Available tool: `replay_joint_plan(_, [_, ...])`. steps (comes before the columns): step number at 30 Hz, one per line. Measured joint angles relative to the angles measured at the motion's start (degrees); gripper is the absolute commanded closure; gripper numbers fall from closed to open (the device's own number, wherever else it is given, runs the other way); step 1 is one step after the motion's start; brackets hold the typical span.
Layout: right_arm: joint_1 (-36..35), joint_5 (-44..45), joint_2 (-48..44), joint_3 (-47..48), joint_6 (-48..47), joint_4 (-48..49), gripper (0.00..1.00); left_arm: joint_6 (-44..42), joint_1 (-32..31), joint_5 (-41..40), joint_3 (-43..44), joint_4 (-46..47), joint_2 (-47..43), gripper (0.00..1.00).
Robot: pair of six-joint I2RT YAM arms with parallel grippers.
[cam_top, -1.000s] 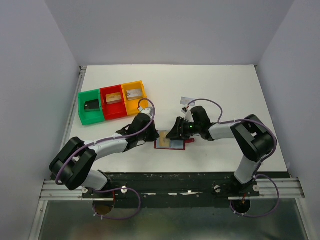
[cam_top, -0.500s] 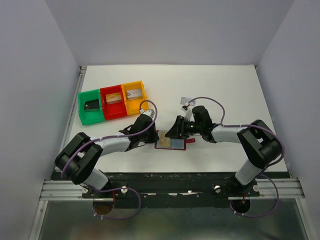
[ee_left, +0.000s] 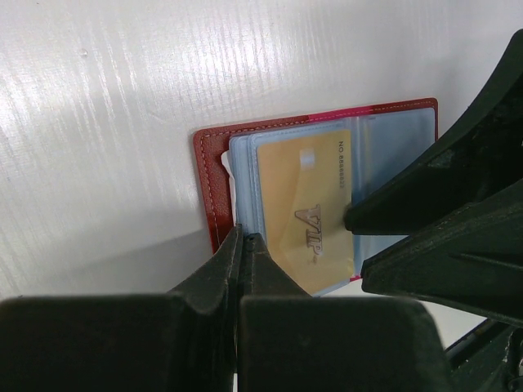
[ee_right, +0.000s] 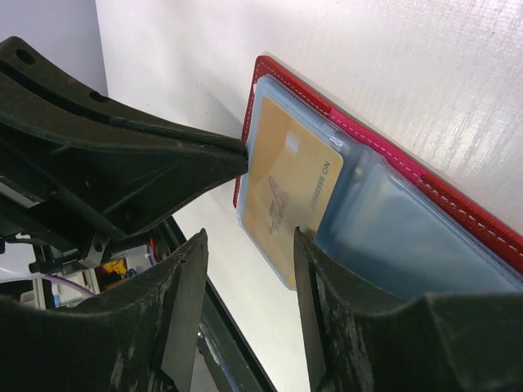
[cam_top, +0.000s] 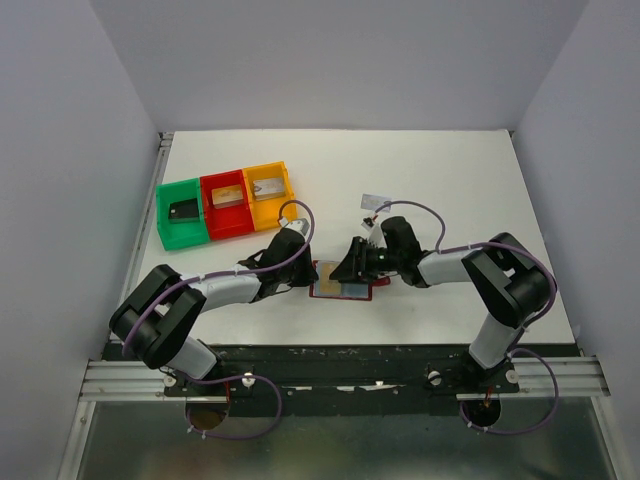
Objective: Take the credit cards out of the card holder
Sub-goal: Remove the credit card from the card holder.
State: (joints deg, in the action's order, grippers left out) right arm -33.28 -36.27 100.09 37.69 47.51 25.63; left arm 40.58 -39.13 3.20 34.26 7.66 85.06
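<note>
The card holder [cam_top: 341, 281] lies open on the table, dark red with light blue sleeves [ee_left: 327, 192]. A gold-tan credit card [ee_left: 306, 208] marked VIP sits in its left sleeve and also shows in the right wrist view [ee_right: 286, 184]. My left gripper [ee_left: 242, 238] is shut, with its tips pressed on the holder's left edge [ee_left: 211, 188]. My right gripper [ee_right: 249, 243] is open just above the holder. One finger [ee_right: 306, 269] is at the gold card's inner edge and the other hangs over the bare table. Other cards in the holder are hidden.
Green [cam_top: 183, 215], red [cam_top: 226, 205] and orange [cam_top: 269, 194] bins stand in a row at the back left, each with a card in it. A small pale scrap [cam_top: 375, 199] lies behind the right gripper. The table's front edge is just below the holder.
The left arm's elbow has swung slightly right. Both grippers stay at the card holder, and the right one has shifted only a little.
</note>
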Motion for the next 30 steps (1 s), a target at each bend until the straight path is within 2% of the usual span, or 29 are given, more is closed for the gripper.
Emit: replay_joint_plan(30, [-0.02, 4.68, -3.93, -1.6, -1.73, -3.15, 0.39, 1.07, 0.0, 0.0, -0.33, 0.57, 0.0, 1.0])
